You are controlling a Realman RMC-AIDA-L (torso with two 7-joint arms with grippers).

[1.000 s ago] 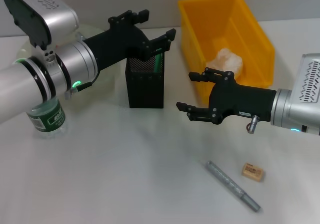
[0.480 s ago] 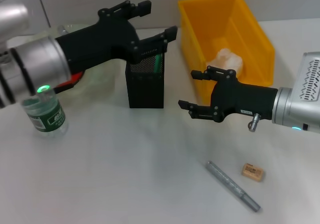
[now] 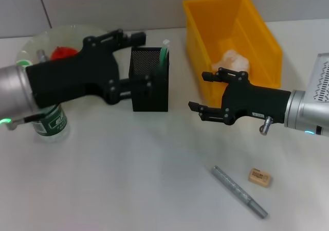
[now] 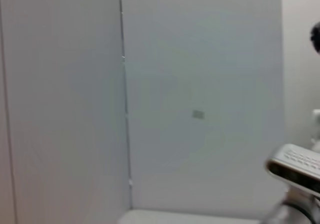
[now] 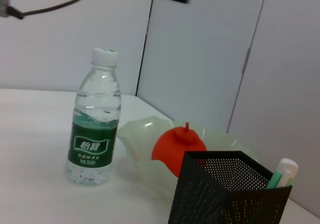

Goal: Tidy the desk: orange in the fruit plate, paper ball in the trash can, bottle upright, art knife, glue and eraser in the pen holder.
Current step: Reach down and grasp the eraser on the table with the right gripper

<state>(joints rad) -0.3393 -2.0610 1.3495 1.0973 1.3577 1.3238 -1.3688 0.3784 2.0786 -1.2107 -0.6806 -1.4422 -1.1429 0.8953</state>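
The orange [image 3: 62, 52] lies in the pale fruit plate [image 3: 32, 48] at the back left. A water bottle [image 3: 49, 123] with a green label stands upright in front of the plate. The black mesh pen holder [image 3: 150, 98] has the green-and-white glue [image 3: 164, 54] in it. The paper ball [image 3: 232, 61] sits in the yellow trash can [image 3: 263, 39]. At the front right, on the desk, lie the grey art knife [image 3: 239, 191] and the tan eraser [image 3: 259, 177]. My left gripper [image 3: 149, 59] is open at the holder's left side. My right gripper [image 3: 199, 91] hovers open, right of the holder, holding nothing.
The right wrist view shows the bottle [image 5: 95, 126], the orange [image 5: 179, 146] in its plate [image 5: 136, 133], and the pen holder [image 5: 222, 194] with the glue [image 5: 283, 172]. The left wrist view shows only a grey wall and part of the other arm [image 4: 296, 167].
My left arm has drawn back leftward and higher, from above the pen holder to its left side, uncovering the orange and plate. The right gripper has hardly shifted.
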